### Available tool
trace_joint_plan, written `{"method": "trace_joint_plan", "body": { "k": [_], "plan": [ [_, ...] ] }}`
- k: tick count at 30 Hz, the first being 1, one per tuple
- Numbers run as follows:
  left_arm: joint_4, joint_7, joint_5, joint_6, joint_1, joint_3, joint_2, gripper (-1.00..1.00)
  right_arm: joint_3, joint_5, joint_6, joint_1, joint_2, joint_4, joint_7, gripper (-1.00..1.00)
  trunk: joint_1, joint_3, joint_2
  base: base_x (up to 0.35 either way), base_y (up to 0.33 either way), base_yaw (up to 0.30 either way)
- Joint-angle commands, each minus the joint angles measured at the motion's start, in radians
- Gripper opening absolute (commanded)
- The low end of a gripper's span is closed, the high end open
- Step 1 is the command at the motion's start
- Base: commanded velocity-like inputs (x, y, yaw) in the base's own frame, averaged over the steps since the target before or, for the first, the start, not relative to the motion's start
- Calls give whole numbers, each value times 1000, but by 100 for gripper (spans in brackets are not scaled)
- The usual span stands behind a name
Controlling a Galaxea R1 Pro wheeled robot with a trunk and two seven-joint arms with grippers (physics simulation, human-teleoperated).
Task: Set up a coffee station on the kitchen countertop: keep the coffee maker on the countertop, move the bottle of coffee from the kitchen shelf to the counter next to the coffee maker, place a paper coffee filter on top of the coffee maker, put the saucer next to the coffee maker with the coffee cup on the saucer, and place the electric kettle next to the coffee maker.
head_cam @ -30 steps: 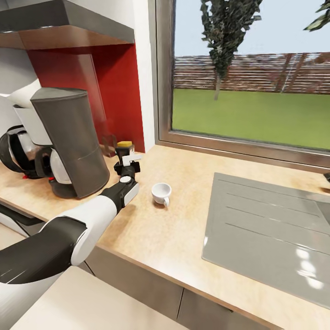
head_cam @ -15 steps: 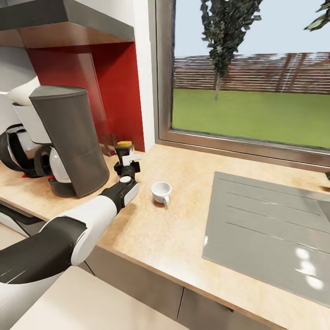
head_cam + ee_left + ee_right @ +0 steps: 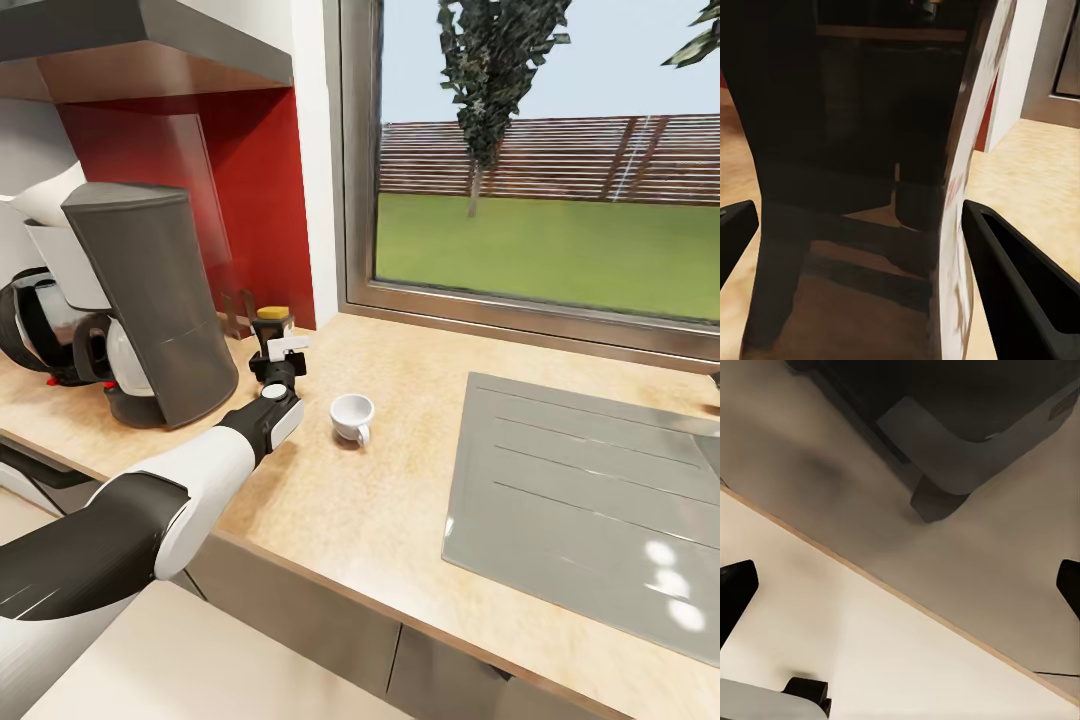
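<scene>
Beige wood-grain kitchen countertop [image 3: 380,500]: one coffee maker [image 3: 150,300], one bottle of coffee [image 3: 272,322], one coffee cup [image 3: 351,416], one electric kettle [image 3: 35,325].
The left arm reaches forward across the counter, wrist level, its left gripper [image 3: 282,350] at the bottle just right of the coffee maker. In the left wrist view the dark jar [image 3: 862,180] stands between widely parted fingers [image 3: 1020,292]; contact cannot be told. The cup sits bare on the counter, near the bottle. The right gripper's fingertips [image 3: 735,592] stand wide apart, holding nothing.

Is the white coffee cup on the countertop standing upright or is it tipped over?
Upright. In the head view the coffee cup stands on the kitchen countertop, its open rim facing up. No saucer is under it.
</scene>
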Motion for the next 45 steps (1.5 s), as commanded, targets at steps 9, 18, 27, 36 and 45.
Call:
{"method": "trace_joint_plan", "body": {
  "k": [9,18,27,36,45],
  "plan": [
    [2,4,17,-2,0,1,0,-100,5,-11,-1,0,-1,-1,6,100,0,-1,0,0,0,0],
    [3,6,17,-1,0,1,0,-100,5,-11,-1,0,-1,-1,6,100,0,-1,0,0,0,0],
    [3,6,17,-1,0,1,0,100,5,-11,-1,0,-1,-1,6,100,0,-1,0,0,0,0],
    [3,6,17,-1,0,3,0,100,5,-11,-1,0,-1,-1,6,100,0,-1,0,0,0,0],
    [3,6,17,-1,0,1,0,100,5,-11,-1,0,-1,-1,5,100,0,-1,0,0,0,0]
  ]
}}
